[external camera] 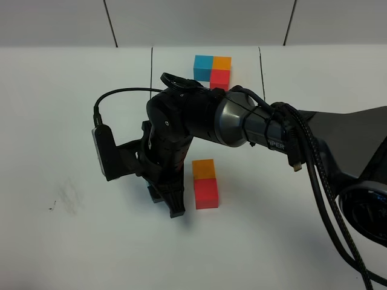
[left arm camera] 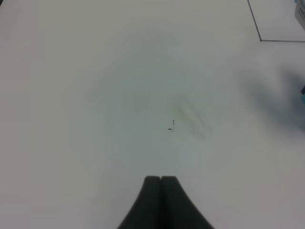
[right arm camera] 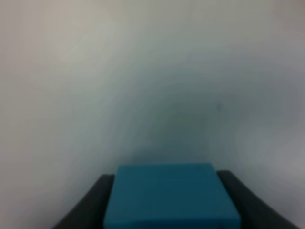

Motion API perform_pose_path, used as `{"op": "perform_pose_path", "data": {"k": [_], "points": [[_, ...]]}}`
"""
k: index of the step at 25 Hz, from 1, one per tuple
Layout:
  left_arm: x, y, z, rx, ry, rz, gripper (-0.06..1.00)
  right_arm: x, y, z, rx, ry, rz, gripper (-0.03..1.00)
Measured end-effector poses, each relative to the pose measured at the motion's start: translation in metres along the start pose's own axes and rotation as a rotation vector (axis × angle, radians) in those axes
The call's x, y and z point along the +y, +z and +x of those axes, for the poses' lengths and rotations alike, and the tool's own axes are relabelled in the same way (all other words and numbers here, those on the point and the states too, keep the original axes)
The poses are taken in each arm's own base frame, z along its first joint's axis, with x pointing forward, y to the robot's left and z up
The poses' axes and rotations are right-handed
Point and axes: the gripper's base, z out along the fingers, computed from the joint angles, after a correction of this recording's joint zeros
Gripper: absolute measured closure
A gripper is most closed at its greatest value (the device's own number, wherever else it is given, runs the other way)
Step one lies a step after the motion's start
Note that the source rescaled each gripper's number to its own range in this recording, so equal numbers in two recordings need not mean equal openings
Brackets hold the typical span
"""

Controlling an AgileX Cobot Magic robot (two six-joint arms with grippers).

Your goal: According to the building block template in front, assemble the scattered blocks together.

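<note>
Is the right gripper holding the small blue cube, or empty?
Holding: the small blue cube sits between the right gripper fingers.

The exterior high camera looks steeply down on the white desk from the front, taking in the whole work area. The left wrist camera faces out past its tool over bare desk, sharing a small dark mark with the high view. The right wrist camera sits very near its tool, blurred.
</note>
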Motion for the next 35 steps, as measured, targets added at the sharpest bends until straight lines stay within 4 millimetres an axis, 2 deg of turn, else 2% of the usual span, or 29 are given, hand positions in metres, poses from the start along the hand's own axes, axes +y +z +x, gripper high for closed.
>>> {"op": "perform_pose_path", "data": {"k": [8, 29, 35], "points": [[0.0, 0.0, 0.0, 0.0, 0.0, 0.0, 0.94, -0.002, 0.015, 0.008, 0.022, 0.012, -0.024, 0.5], [0.0, 0.0, 0.0, 0.0, 0.0, 0.0, 0.94, -0.009, 0.02, 0.02, 0.031, 0.059, -0.024, 0.5], [0.0, 0.0, 0.0, 0.0, 0.0, 0.0, 0.94, -0.014, 0.021, 0.03, 0.035, 0.087, -0.02, 0.5]]}}
